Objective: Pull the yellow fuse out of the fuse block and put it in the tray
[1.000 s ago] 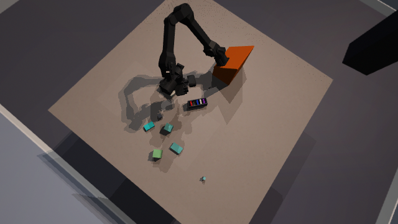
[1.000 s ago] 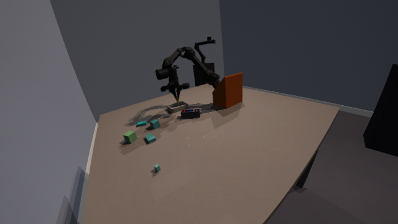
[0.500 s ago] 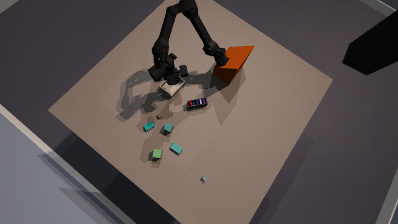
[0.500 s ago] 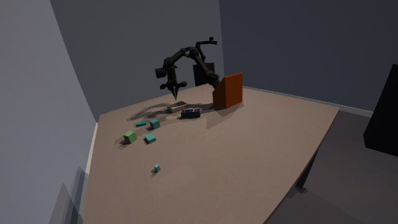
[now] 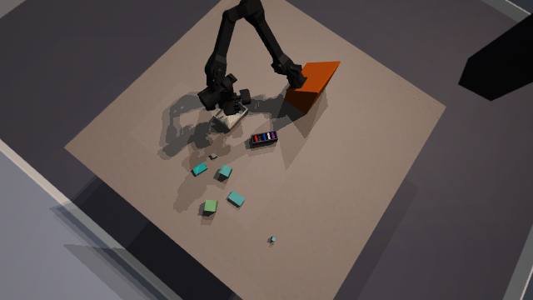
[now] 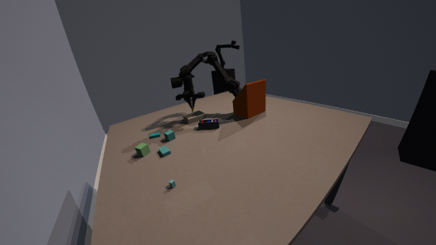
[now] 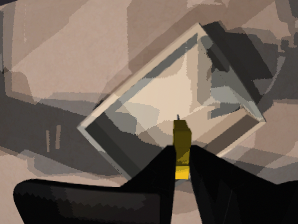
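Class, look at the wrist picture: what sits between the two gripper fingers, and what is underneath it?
The yellow fuse is pinched in the gripper, shut on it. Below, the wrist view shows the tray; the fuse hangs above its pale floor.

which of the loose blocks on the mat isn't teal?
The green cube, nearest the table's front-left edge. The other loose blocks are teal: a flat one, a cube, a slab and a tiny cube off alone.

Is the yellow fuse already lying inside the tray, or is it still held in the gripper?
Held. The small yellow fuse is pinched between the black gripper fingers, above the shallow grey square tray, not lying in it.
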